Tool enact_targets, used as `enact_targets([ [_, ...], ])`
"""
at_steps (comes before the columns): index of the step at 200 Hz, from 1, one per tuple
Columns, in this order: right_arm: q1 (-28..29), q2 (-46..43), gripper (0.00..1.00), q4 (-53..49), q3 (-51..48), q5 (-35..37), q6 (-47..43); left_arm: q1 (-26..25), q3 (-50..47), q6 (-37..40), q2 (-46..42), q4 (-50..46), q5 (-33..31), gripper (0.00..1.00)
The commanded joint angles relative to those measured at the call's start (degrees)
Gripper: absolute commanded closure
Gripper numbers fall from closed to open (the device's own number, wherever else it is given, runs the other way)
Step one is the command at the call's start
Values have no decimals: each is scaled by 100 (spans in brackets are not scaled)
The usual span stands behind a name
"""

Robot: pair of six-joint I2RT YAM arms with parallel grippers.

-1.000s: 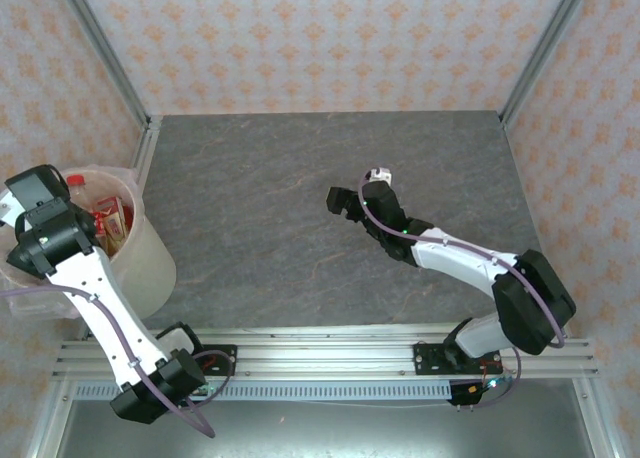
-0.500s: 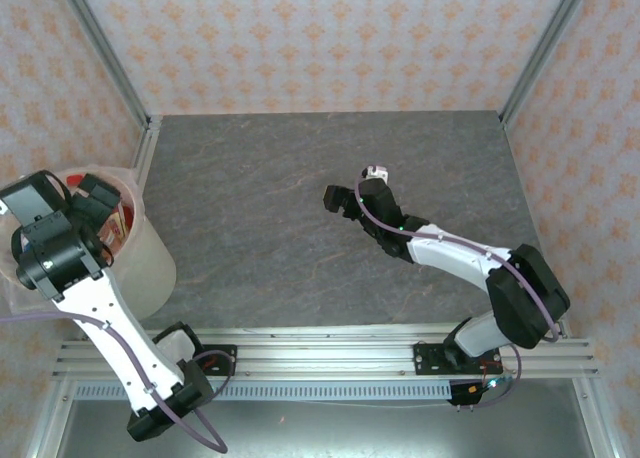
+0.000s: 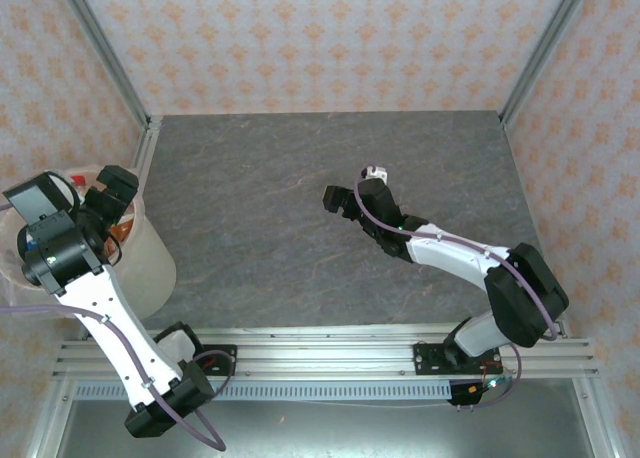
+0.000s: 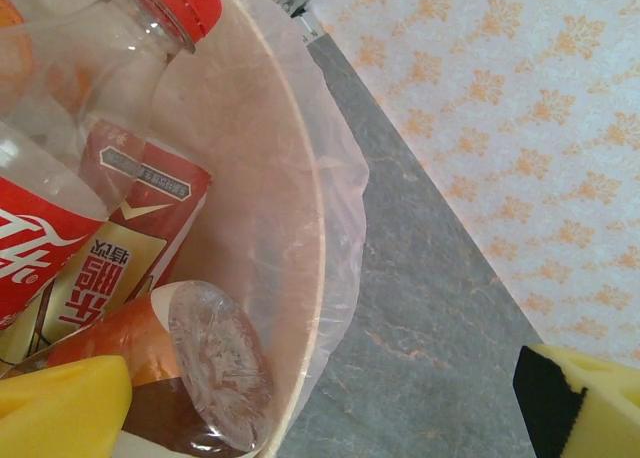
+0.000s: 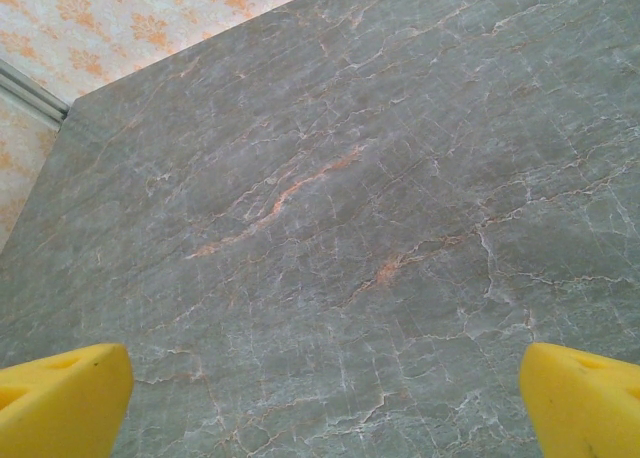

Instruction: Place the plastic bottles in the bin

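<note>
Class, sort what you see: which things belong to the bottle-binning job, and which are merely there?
Part of the job:
plastic bottles, lying inside the bin
left gripper, open over the bin
right gripper, open

Merely there:
grey table
patterned walls
metal rail

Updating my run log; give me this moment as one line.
left claw: open, over bin rim | right claw: open, empty, above table | bottles: several in bin
</note>
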Motion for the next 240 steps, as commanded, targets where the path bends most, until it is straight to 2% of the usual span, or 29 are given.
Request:
enact_targets([
  [1, -13, -27, 1, -123, 137, 72, 65, 41, 20, -37, -180, 144, 433, 0],
  [24, -18, -109, 1, -119, 87, 164, 42, 39, -74, -453, -537, 961, 1298, 0],
  [48, -19, -277, 1, 2, -40, 287, 29, 36, -150, -996, -1029, 1848, 1683, 0],
  [99, -51, -840, 1, 153, -364, 811, -47, -25, -420, -1852, -1912, 3351, 1951, 0],
  [129, -100, -1357, 1, 169, -628, 1374, -258, -51, -1249, -2629, -2378, 4458, 1502, 0],
  [160, -280, -1819, 1, 13, -835, 1783, -448, -64, -1434, -2485, -2277, 4000, 1366, 0],
  [190, -604, -2043, 1, -314, -908, 1808, -268, -72, -1262, -2170, -2186, 3734, 1228, 0],
  [214, -748, -2149, 1, -485, -974, 1816, -96, -107, -1013, -1974, -1789, 3477, 1211, 0],
  [227, -772, -2176, 1, -624, -957, 1845, -51, -310, -957, -1890, -1565, 3536, 1023, 0],
  [240, -786, -2203, 1, -750, -943, 1884, -42, -782, -836, -1525, -1221, 3425, 509, 1],
])
